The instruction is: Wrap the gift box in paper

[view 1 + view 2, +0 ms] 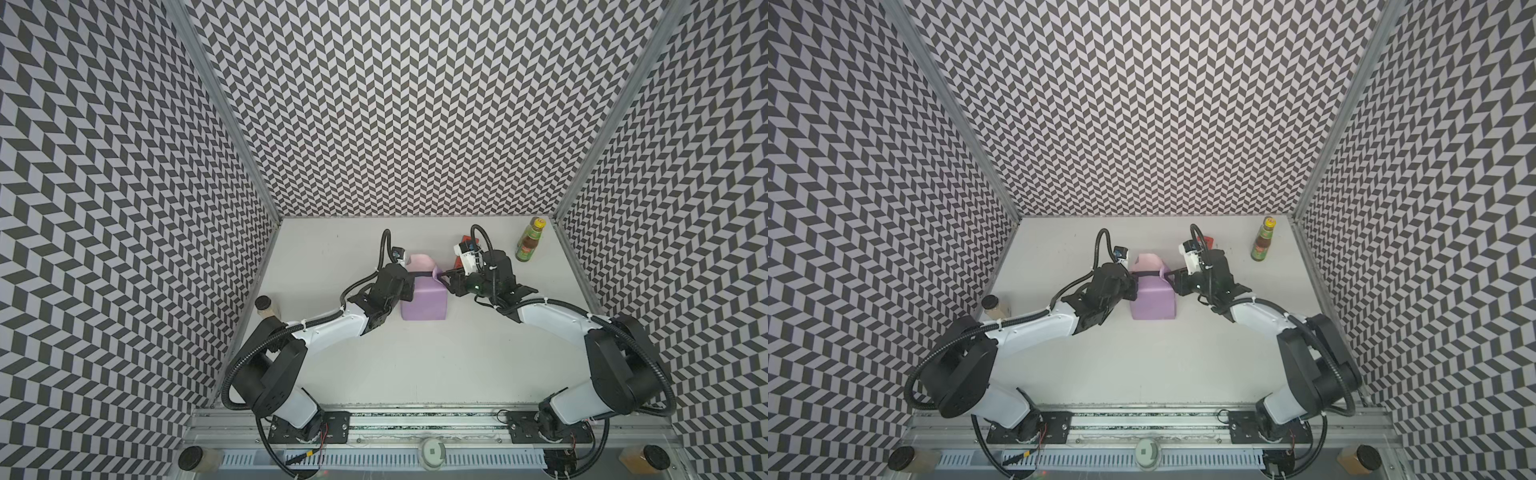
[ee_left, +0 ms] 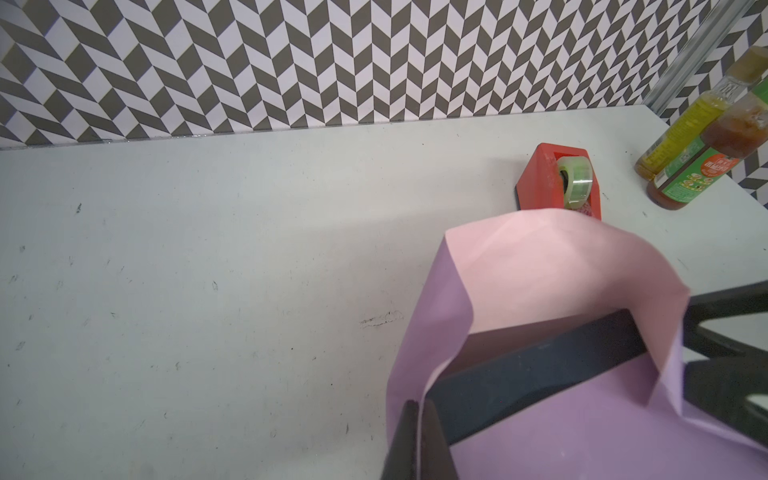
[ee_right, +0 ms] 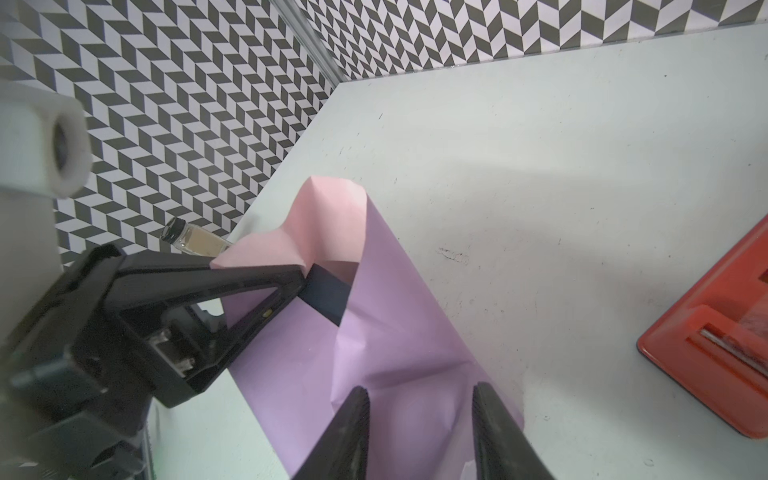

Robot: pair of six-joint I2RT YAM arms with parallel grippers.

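The left hand [image 2: 419, 419] is closed. Its two dark fingers are pinched together on a side edge of the paper [image 1: 424, 303], and in the left wrist view a thin strip of the sheet runs up between them. Right at this hand's tips sits the gift box [image 2: 536, 368]. It is dark navy, and only one long edge and a corner show because the rest is covered. The paper lies lilac side out over the top of the box and down the side nearer the arm bases. On the side farther from them it stands up as a loose flap with its pink face showing. The flap curls from the left hand's side across to the other side.

The right hand [image 3: 417, 388] reaches in from the opposite side and faces the left hand across the box. Its fingers stand apart with a creased bulge of lilac paper between them. I cannot tell whether they press on the paper. In both top views the two hands meet the wrapped box at its far corners, with the bare dark edge of the box running between them.

Just behind the right hand a red tape dispenser [image 2: 540, 183] with a clear roll lies on the surface [image 1: 415, 365], apart from the paper. Farther out past that hand, near the back corner, a sauce bottle [image 1: 528, 243] with a green label and a yellow cap stands upright. Well out from the left hand, by the side wall, is a small jar [image 1: 266, 305] with a dark cap. The surface is pale grey and scuffed.
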